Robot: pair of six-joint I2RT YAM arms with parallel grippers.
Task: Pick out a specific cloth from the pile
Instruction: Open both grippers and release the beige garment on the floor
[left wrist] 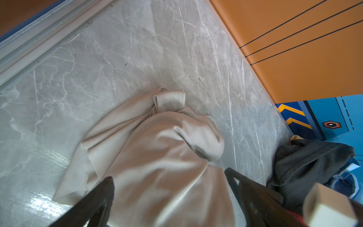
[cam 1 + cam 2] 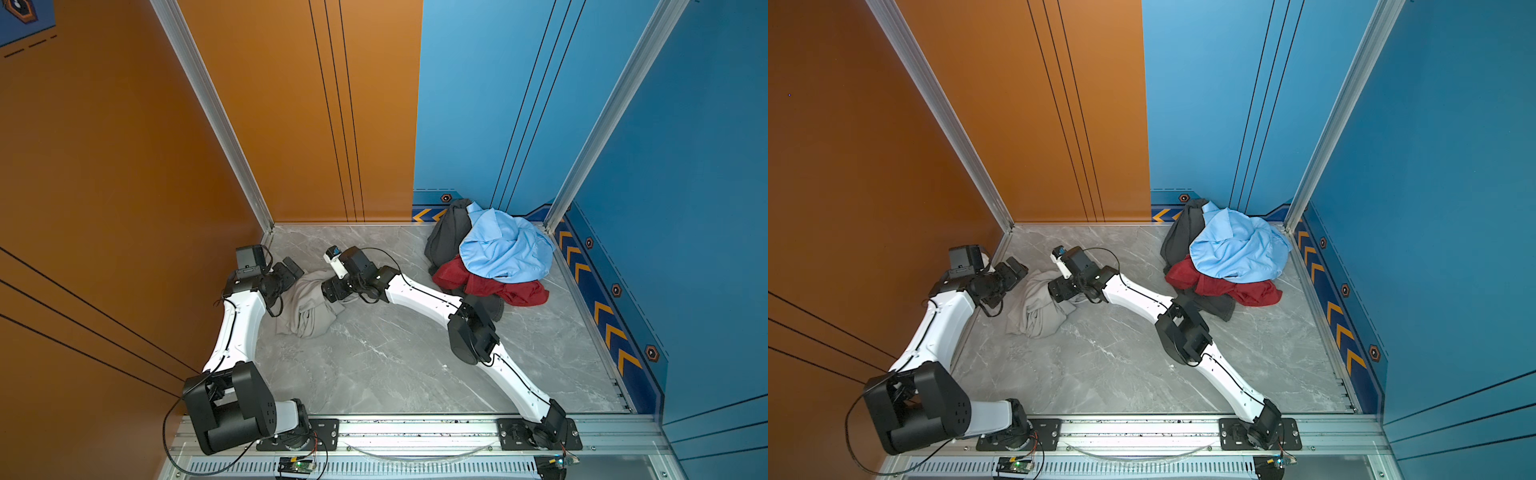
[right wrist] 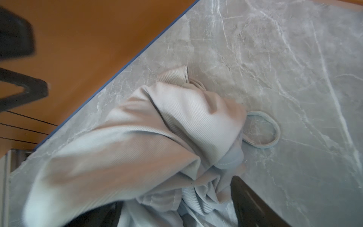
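Grey marble tabletop [image 2: 395,365], orange wall [image 2: 124,166], blue wall [image 2: 685,166], cloth [image 2: 305,309] apart from pile [image 2: 503,249], left fingers [image 1: 94,198] parted, right fingers [image 3: 253,204] parted.

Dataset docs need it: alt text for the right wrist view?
A crumpled beige cloth lies on a grey marble table, bunched between the spread fingers of the right hand. One thin cord loops out of it onto the table; an orange wall runs behind.
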